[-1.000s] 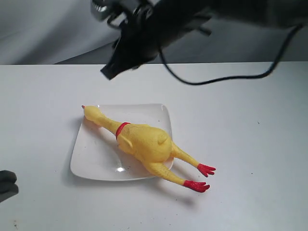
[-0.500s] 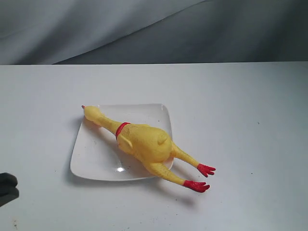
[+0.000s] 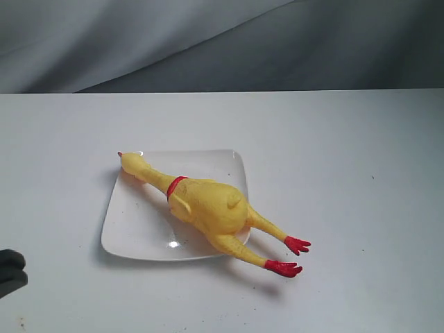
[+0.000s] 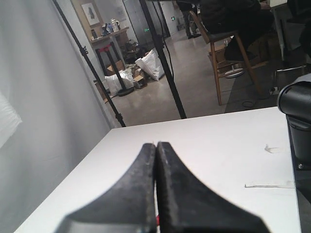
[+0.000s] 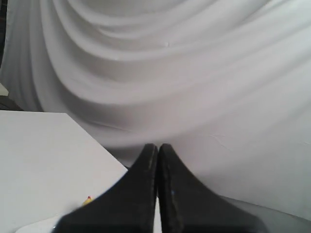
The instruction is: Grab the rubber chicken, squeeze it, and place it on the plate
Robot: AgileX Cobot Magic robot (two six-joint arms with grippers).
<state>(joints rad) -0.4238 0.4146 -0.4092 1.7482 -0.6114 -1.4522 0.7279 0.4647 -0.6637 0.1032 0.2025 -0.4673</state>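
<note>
Yellow rubber chicken (image 3: 205, 205) lies slanted on the white plate (image 3: 132, 222), its red feet poking past the rim over the table (image 3: 347, 173). Left gripper (image 4: 156, 145) and right gripper (image 5: 157, 145) are closed tight, empty, well away from it.

Long yellow rubber chicken (image 3: 208, 206) diagonally on glossy white square plate (image 3: 132, 229), head at far-left corner, feet beyond near-right corner

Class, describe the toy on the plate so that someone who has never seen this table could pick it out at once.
On the white table, left of centre in the exterior view, sits a square white plate. The rubber chicken lies diagonally across it, legs overhanging the rim. It is the only yellow thing there, with red collar and feet.
</note>
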